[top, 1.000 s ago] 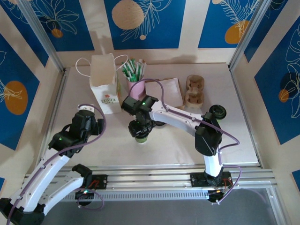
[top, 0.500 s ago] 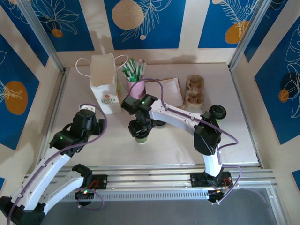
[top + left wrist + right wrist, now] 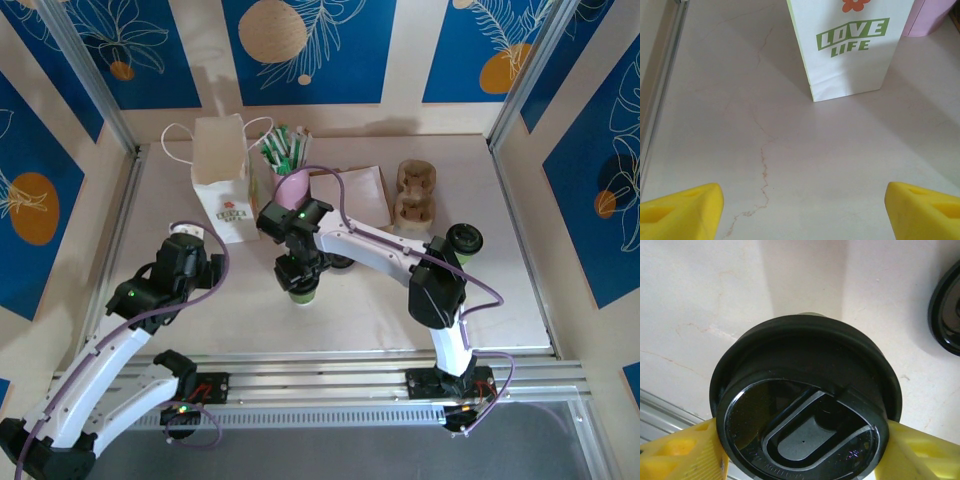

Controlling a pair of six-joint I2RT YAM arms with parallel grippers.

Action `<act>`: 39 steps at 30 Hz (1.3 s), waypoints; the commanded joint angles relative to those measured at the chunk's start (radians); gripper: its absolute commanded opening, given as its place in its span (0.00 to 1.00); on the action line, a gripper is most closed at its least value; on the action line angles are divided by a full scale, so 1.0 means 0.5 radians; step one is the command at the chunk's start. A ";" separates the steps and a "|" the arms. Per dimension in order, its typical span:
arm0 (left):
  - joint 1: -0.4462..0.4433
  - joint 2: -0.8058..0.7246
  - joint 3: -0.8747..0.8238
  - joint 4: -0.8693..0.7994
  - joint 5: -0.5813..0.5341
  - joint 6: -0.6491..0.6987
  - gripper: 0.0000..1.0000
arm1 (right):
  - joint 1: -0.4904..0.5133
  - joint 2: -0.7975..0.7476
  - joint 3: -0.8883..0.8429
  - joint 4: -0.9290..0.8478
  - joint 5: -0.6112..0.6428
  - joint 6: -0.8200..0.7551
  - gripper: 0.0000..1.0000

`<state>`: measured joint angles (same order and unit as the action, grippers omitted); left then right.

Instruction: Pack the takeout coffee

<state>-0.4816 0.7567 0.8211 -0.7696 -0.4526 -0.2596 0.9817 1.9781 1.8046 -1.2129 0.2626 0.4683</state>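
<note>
From above, the coffee cup (image 3: 303, 294) is seen standing on the bench (image 3: 380, 300) near the middle, in front of the pink cup of sticks (image 3: 290, 178) and to the right of the paper bag (image 3: 222, 175). The right hand (image 3: 300, 275) is placed directly over the coffee cup, and only the cup's green lower part is visible beneath it. A cardboard cup carrier (image 3: 415, 195) is seen at the far right. The left hand (image 3: 205, 268) is held near the left side, in front of the bag and apart from it.

In the left wrist view, the left hand (image 3: 802, 215) is spread wide with nothing between its yellow fingers (image 3: 680, 210). The bag (image 3: 850, 45) stands upright ahead.

In the right wrist view, the cup's black lid (image 3: 805, 410) is framed by the right hand (image 3: 800, 455), with a yellow finger (image 3: 920, 450) close against each side. Whether the lid is actually gripped cannot be told. A second black round thing (image 3: 946, 310) is partly seen at the right edge.
</note>
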 commanded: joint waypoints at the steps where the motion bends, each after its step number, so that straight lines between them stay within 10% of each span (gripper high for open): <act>1: 0.021 -0.003 -0.019 0.020 0.025 0.016 0.84 | -0.050 -0.051 -0.049 -0.160 0.140 -0.010 0.65; 15: 0.021 0.002 -0.019 0.024 0.039 0.015 0.84 | -0.294 -0.541 -0.414 -0.111 0.105 0.005 0.65; 31: 0.019 -0.009 -0.022 0.042 0.116 0.025 0.84 | -1.411 -1.233 -1.031 0.040 -0.102 -0.172 0.66; 39: 0.018 -0.014 -0.022 0.050 0.141 0.031 0.84 | -1.628 -1.208 -1.091 0.083 -0.006 -0.145 0.65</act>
<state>-0.4816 0.7563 0.8196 -0.7620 -0.3969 -0.2554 0.1883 1.3762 1.2671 -1.1793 0.2554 0.4084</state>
